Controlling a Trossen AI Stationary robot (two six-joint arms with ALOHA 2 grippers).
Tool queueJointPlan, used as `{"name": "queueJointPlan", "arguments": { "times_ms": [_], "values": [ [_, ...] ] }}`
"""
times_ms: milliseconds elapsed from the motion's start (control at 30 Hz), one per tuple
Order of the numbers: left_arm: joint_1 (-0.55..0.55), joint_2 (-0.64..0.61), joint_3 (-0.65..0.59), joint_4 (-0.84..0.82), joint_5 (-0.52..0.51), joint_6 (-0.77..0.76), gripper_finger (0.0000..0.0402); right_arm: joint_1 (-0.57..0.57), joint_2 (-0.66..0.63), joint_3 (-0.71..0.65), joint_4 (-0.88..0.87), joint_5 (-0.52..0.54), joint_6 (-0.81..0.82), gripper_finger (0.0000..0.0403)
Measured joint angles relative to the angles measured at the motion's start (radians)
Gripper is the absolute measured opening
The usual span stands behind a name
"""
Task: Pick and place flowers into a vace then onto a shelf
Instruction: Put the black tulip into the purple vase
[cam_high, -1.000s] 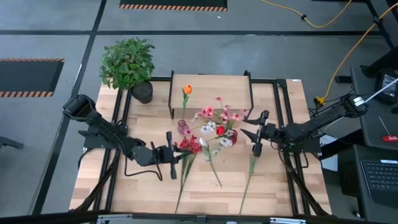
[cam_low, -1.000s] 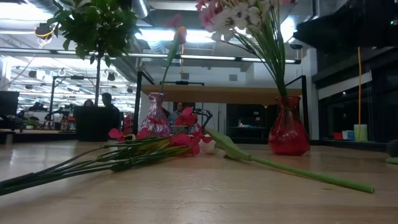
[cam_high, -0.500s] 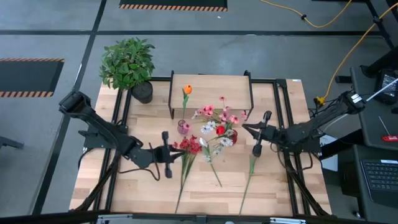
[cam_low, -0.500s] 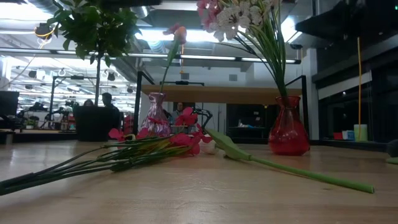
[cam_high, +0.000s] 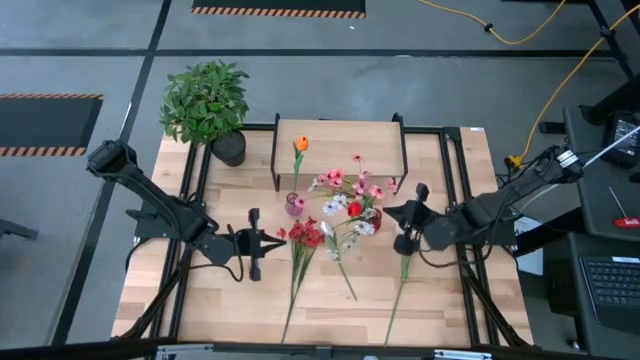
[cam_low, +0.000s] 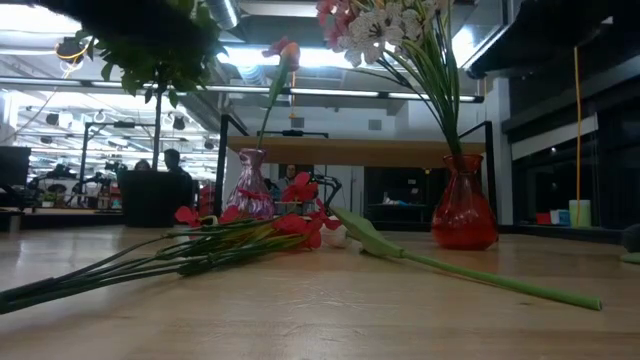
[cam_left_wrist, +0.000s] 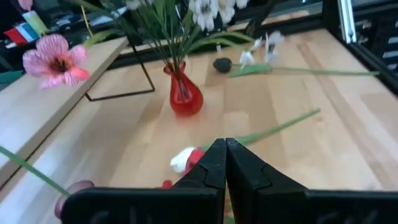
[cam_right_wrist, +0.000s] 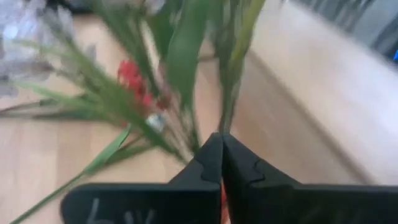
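A red vase (cam_high: 372, 218) (cam_low: 464, 212) stands on the table before the shelf (cam_high: 340, 135) and holds a bunch of pink and white flowers (cam_high: 350, 190). A small pink vase (cam_high: 294, 204) holds one orange flower (cam_high: 301, 144). More flowers (cam_high: 303, 240) (cam_low: 200, 250) lie flat on the table. My right gripper (cam_high: 388, 213) (cam_right_wrist: 221, 138) is shut right beside the red vase, its tips at the bunch's green stems (cam_right_wrist: 230, 74). My left gripper (cam_high: 252, 243) (cam_left_wrist: 225, 146) is shut with nothing in it, left of the lying red flowers. My right gripper comes level from the table's right side, and its shut tips meet the bunch's stems (cam_right_wrist: 222, 118) just above the red vase. I cannot tell whether a stem is pinched between the fingers. The vase stands upright on the table.
A bushy potted plant (cam_high: 205, 100) stands at the far left corner. One long stem (cam_high: 398, 290) lies under my right arm and a white flower (cam_high: 338, 262) lies mid-table. The shelf's black legs (cam_high: 277, 160) stand close behind the vases.
My right gripper has shut and gone toward the table's left edge, up to the red vase's stems. My left gripper, shut throughout, has drawn back toward the table's left edge, away from the lying red flowers.
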Motion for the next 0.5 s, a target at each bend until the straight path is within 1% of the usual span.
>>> {"name": "queueJointPlan", "arguments": {
  "times_ms": [133, 233, 400, 500],
  "values": [
    [0.000, 0.000, -0.017, 0.005, 0.000, 0.022, 0.0001, 0.047, 0.110, 0.117, -0.228, -0.011, 0.251, 0.0002],
    [0.000, 0.000, -0.018, 0.005, 0.007, 0.049, 0.0001, 0.086, 0.200, 0.195, -0.358, -0.023, 0.436, 0.0002],
    [0.000, 0.000, -0.018, 0.005, 0.065, 0.087, 0.0002, 0.135, 0.345, 0.324, -0.492, -0.088, 0.633, 0.0002],
    [0.000, 0.000, -0.018, 0.004, 0.088, 0.090, 0.0001, 0.155, 0.427, 0.408, -0.571, -0.149, 0.744, 0.0002]
  ]
}}
